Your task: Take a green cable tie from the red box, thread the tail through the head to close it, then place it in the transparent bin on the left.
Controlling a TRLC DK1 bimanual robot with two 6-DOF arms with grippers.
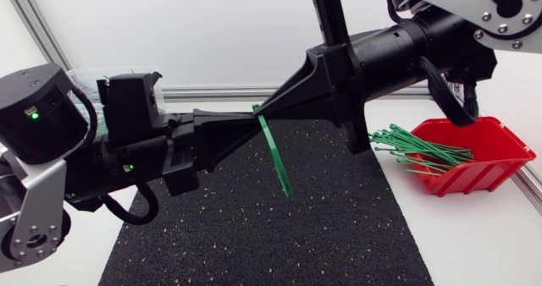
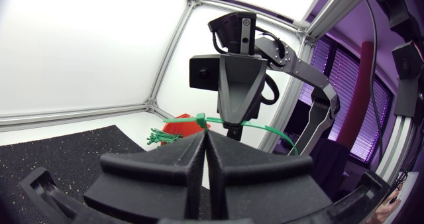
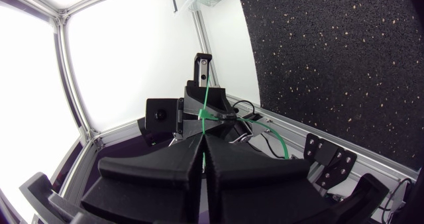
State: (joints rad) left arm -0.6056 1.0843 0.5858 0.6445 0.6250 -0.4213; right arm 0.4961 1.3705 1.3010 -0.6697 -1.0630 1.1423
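While both arms meet above the black mat [image 1: 254, 235], the left pincer [image 1: 251, 120] and the right pincer [image 1: 262, 111] stand tip to tip, all but touching. The left pincer's two fingers are pressed flat together with no gap, and the thick head end of the green cable tie [image 1: 273, 155] sits right at their tips, so it appears pinched there. The right pincer is likewise closed tight, nipping the same tie just beside the other's tips; in its own wrist view a thin green line runs into the seam between its fingers. From that shared grip the strap hangs down under both pincers, slanting a little toward the right arm's side, then bends back up in a loop, with its tail end up at the pincers. In the left wrist view the strap curves away past the right pincer's tip in a long arc. Whether the tail has passed through the head cannot be made out. The red box [image 1: 500, 172] lies well behind the right pincer, under that arm, with a bundle of loose green ties [image 1: 419, 146] fanning over its near edge. The transparent bin [image 3: 199, 0] is far ahead of the right pincer, beyond the left arm, and some green shows inside it.
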